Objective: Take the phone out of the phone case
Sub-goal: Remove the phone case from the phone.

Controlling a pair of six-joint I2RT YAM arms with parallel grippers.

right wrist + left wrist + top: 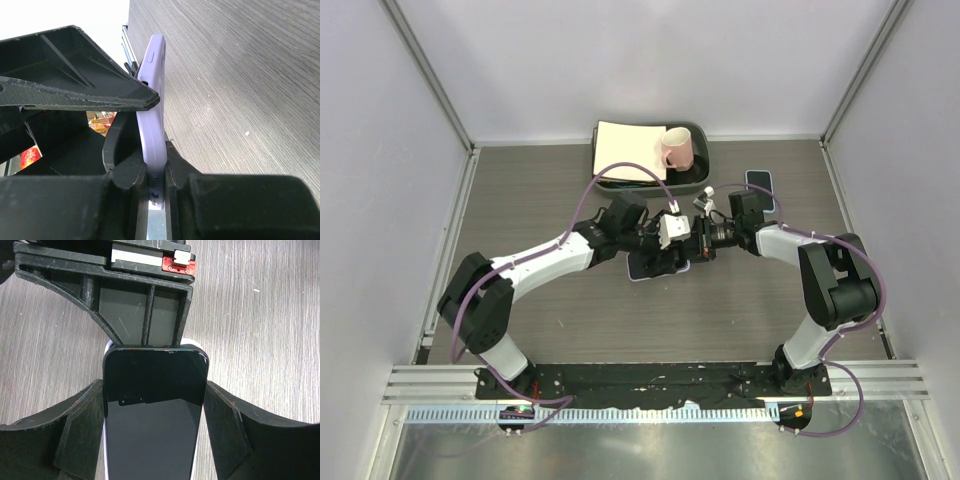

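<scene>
While clasping the phone [155, 430], dark screen up and partly out of its lilac phone case [152, 90], holding it at the middle of the table [570, 320]. Pressing the left gripper [155, 390] against both long sides of the case. Clenching the right gripper [154, 162] tight on one short end of the case. Standing well clear of a dark tray [705, 150] carrying paper [625, 145] and a pink mug [675, 150], and of a second phone [760, 188] lying right of it.
</scene>
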